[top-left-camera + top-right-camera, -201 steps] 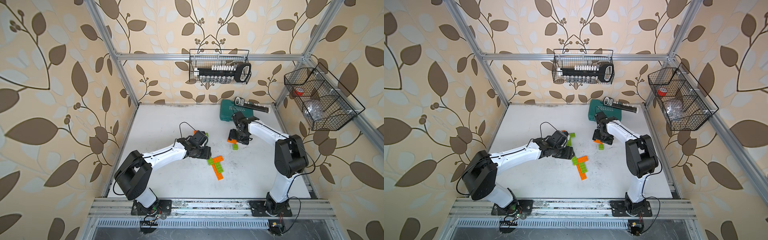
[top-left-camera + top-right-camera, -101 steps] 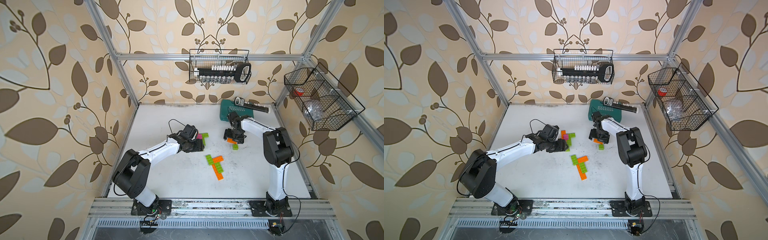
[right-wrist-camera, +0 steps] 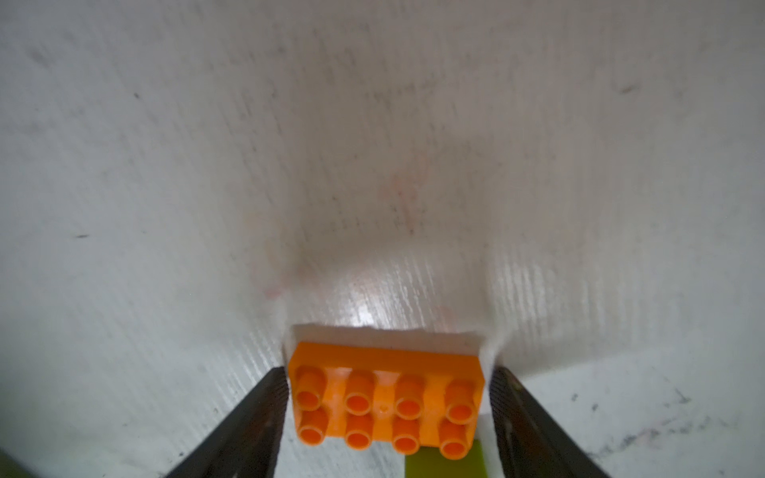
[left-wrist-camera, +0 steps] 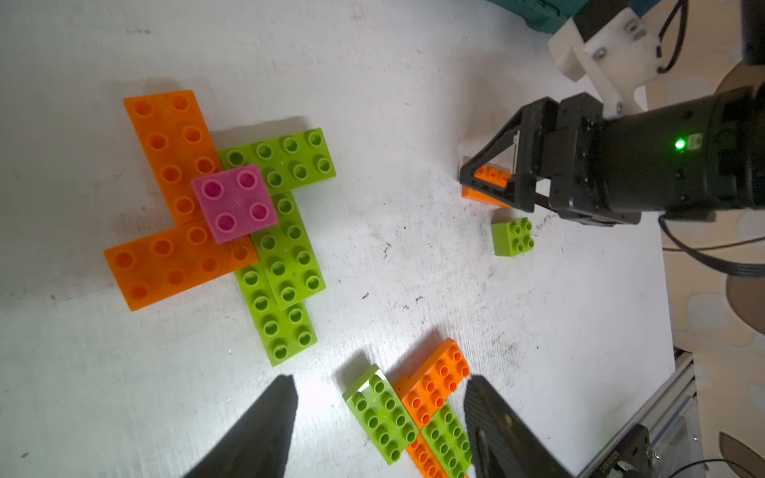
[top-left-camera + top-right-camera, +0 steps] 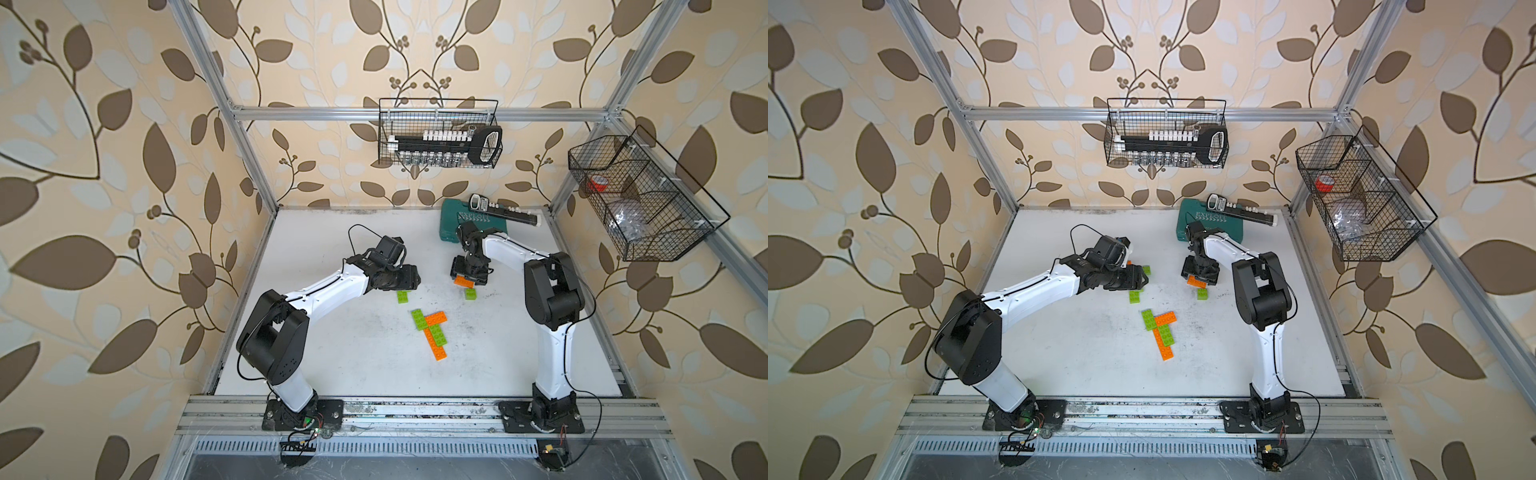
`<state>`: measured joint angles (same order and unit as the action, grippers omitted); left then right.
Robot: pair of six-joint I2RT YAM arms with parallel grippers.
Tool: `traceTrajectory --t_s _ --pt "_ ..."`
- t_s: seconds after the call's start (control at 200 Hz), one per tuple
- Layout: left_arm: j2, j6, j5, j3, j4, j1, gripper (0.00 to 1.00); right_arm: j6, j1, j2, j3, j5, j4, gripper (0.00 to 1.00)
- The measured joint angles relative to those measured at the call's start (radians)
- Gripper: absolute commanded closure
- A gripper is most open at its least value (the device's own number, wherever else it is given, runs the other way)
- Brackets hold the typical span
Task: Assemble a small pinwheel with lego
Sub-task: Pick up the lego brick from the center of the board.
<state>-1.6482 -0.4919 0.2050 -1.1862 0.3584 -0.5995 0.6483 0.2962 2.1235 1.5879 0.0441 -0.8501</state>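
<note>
A robotics lab cell — aluminium frame (image 5: 415, 113), leaf-print backdrop (image 5: 104, 145), mounting rail (image 5: 415, 411).

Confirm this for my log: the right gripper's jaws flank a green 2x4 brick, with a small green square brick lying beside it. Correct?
No: the 2x4 brick that the right gripper flanks is orange, not green, as the right wrist view shows. The small green square brick does lie beside it.

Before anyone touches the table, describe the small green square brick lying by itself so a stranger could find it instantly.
On the white table, find the right arm's pincer straddling an orange brick. Just beside it, toward the robot's bases, sits the small green square brick. Unlike the long green bricks, it has four studs and touches nothing else.
</note>
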Motion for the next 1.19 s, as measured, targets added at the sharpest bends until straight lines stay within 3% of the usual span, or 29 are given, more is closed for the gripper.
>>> traceTrajectory --t_s 0.335,0.68,0.985,1.195 --pt "-0.002 0.000 -0.003 0.000 0.015 -0.028 0.33 0.006 0.000 0.000 0.000 -0.005 -0.002 0.45" --pt "-0.005 0.013 -0.060 -0.031 0.067 -0.028 0.33 0.010 0.000 -0.016 -0.007 -0.002 -0.005 0.47" --pt "0.020 0.011 -0.150 -0.042 0.175 -0.050 0.35 0.019 0.005 -0.265 -0.110 0.029 -0.026 0.47" --pt "0.092 -0.058 -0.188 0.048 0.201 -0.180 0.34 0.049 0.108 -0.403 -0.247 0.052 -0.053 0.47"
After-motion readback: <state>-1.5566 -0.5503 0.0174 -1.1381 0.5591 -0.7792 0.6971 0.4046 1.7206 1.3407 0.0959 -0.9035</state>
